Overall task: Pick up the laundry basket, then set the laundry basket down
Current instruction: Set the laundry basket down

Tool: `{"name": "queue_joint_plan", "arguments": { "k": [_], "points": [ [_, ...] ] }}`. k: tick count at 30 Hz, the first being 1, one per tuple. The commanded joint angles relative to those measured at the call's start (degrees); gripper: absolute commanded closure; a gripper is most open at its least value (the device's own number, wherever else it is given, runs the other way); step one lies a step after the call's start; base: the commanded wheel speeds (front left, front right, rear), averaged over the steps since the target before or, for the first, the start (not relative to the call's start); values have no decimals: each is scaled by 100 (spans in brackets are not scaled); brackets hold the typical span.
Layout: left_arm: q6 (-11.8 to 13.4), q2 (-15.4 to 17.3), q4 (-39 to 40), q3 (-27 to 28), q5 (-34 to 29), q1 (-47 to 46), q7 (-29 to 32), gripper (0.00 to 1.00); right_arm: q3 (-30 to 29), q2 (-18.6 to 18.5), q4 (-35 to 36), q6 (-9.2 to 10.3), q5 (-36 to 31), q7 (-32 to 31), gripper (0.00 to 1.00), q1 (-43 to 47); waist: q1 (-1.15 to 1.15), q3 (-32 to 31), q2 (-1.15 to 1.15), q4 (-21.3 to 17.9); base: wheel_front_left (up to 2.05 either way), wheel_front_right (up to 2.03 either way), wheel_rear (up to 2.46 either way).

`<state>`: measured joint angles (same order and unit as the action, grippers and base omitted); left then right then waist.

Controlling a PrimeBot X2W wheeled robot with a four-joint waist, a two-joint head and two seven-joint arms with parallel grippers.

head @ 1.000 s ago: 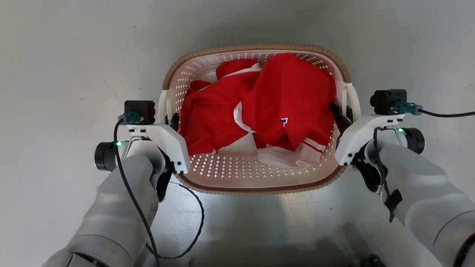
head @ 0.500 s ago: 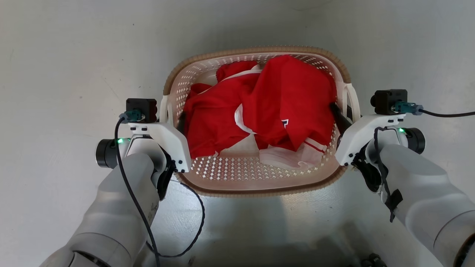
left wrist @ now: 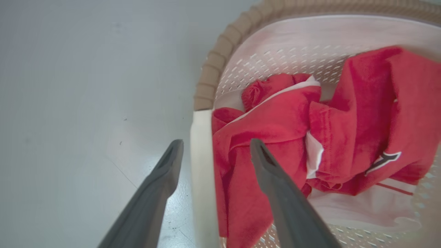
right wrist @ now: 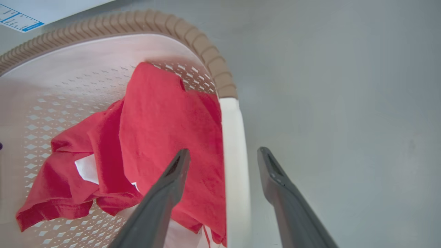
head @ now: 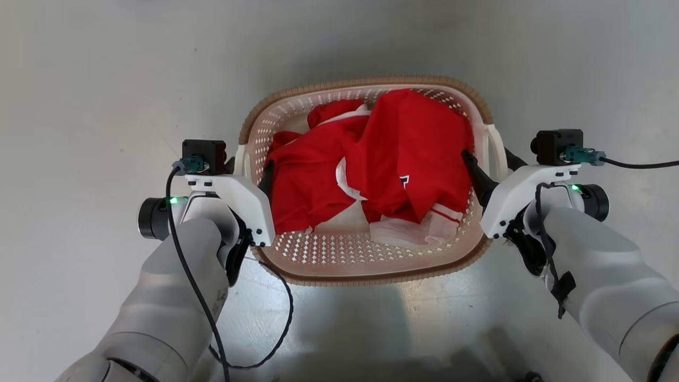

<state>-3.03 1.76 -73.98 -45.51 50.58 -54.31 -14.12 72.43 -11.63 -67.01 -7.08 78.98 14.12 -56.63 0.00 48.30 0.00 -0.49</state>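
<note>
**Two arms, one load, nothing clamped**

Head view: the cream-white perforated plastic laundry basket with the tan woven-look rim (head: pixel 366 278) is resting on the grey glossy floor (head: pixel 79 106), straight before the robot. A crumpled red garment with white trim (head: pixel 414 143) is lying inside it. The left fingers (head: pixel 268 178) and the right fingers (head: pixel 472 167) are reaching to its two short sides.

Left wrist view: the left fingers are standing well spread, straddling the white loop handle of the left side (left wrist: pixel 201 172). A gap is showing on both sides of it, so they are holding nothing. The inner finger is hanging just over the red cloth.

Right wrist view: the right fingers are spread around the other white loop handle (right wrist: pixel 234 165), touching it on neither side as far as I can see.

The step is letting go. I am judging that the arms should be moving together and straight along the handles. The inner fingers should be keeping free of the cloth, because a snag could be tilting the basket.
</note>
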Motion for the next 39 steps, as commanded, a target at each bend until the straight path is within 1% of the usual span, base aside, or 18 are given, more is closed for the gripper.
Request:
{"name": "queue_joint_plan", "arguments": {
  "k": [1,8,14,18,22,28,36,39],
  "points": [
    [46,112,27,55,60,166,-9,0,42,22,-9,-41,61,23,0,328,0,-65,0,-7,0,0,0],
    [102,112,17,54,126,361,-50,0,6,-3,-28,-41,154,53,0,505,0,-525,0,-53,0,0,0],
    [45,115,15,115,133,528,-81,0,-73,-29,-4,-41,227,74,0,661,0,-993,0,-97,0,0,0],
    [35,208,228,258,60,680,-85,0,-267,-19,103,-41,256,84,0,774,0,-1369,0,-152,0,0,0],
    [54,323,593,505,-100,948,-86,0,-660,-29,331,-41,15,86,0,945,0,-1781,0,-236,0,0,0],
    [103,447,1149,950,-456,1443,-87,0,-1480,-138,733,-41,-690,86,0,1373,0,-2437,0,-319,0,0,0],
    [168,545,2053,1733,-1049,2178,-87,0,-2773,-238,1382,-41,-1772,87,0,2082,0,-3186,0,-255,0,0,0],
    [161,550,2261,1920,-1200,2364,-87,0,-3054,-236,1559,-41,-2058,87,0,2274,0,-3350,0,-217,0,0,0]
  ]
}}
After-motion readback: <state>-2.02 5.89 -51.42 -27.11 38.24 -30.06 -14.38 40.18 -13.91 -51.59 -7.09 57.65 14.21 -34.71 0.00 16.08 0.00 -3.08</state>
